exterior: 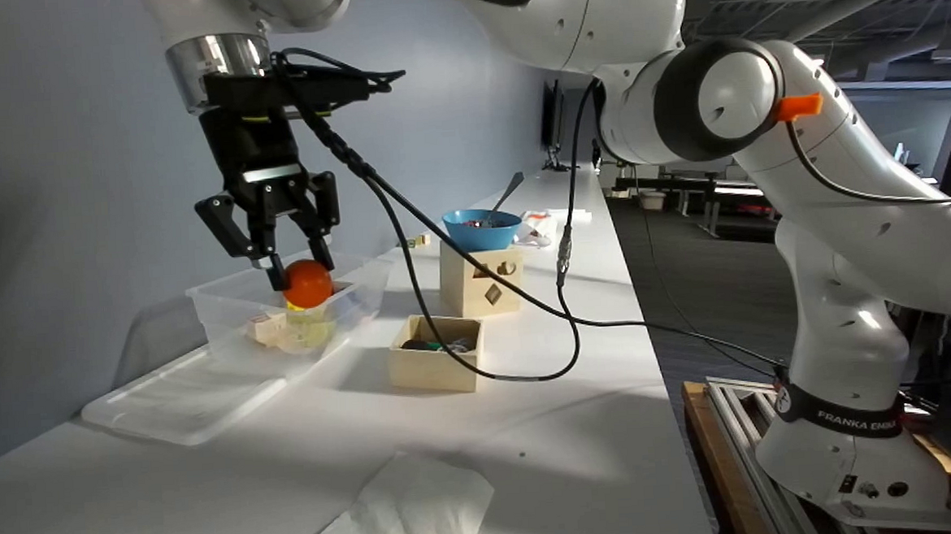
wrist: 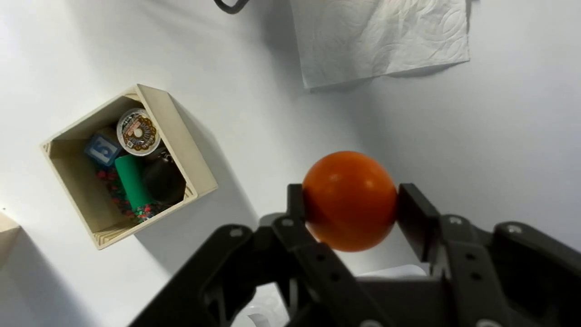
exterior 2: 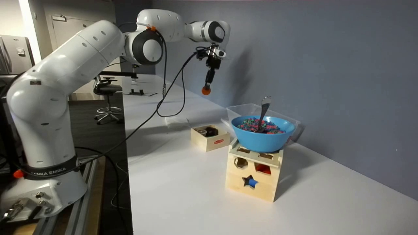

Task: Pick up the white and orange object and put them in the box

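Note:
My gripper (wrist: 352, 202) is shut on the orange ball (wrist: 349, 213), one finger on each side. The ball hangs in the air, well above the table, and shows in both exterior views (exterior: 308, 285) (exterior 2: 206, 91). The box (wrist: 177, 141) is low, square and tan, and stands left of the ball in the wrist view. It also shows in both exterior views (exterior: 432, 373) (exterior 2: 202, 142). Inside it lie a round pod with a white rim (wrist: 137, 131), a green cylinder (wrist: 131, 181), a dark item and a blue-white block. I cannot tell which thing is the white object.
A clear bin (exterior: 226, 317) with blocks and its lid (exterior: 181, 400) are by the wall. A wooden shape sorter (exterior 2: 235, 182) carries a blue bowl (exterior 2: 261, 140) with a spoon. A white paper towel (wrist: 381, 36) lies on the table. The arm's cable (exterior: 522, 377) hangs near the box.

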`<state>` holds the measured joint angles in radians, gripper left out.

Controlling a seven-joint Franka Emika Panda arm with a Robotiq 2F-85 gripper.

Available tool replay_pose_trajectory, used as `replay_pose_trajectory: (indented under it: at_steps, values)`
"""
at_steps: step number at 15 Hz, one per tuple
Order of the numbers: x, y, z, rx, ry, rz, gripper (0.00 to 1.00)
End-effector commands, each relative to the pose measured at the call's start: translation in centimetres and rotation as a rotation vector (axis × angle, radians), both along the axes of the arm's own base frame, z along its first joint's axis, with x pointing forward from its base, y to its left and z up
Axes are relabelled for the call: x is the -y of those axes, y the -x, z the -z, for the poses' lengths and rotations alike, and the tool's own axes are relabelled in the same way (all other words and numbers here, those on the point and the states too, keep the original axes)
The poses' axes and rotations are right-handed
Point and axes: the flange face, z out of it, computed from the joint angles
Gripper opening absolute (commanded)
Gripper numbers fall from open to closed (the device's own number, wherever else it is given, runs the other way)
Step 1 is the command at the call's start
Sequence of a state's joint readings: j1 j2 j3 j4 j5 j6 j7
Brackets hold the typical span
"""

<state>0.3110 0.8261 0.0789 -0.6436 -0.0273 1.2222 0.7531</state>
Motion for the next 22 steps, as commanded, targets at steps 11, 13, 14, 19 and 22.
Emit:
replay_pose_trajectory:
  at_steps: [11,13,14,19,22]
  values:
    - [7.0,0.6,3.8,-0.032,-0.01,-0.137,0.29]
    - [8.1,1.8,5.0,-0.084,-0.013,-0.146,0.29]
    - [8.8,2.4,5.6,-0.11,-0.011,-0.14,0.29]
    - [13.0,5.9,8.2,-0.213,0.027,-0.038,0.29]
    - [16.3,7.9,9.3,-0.228,0.032,-0.014,0.29]
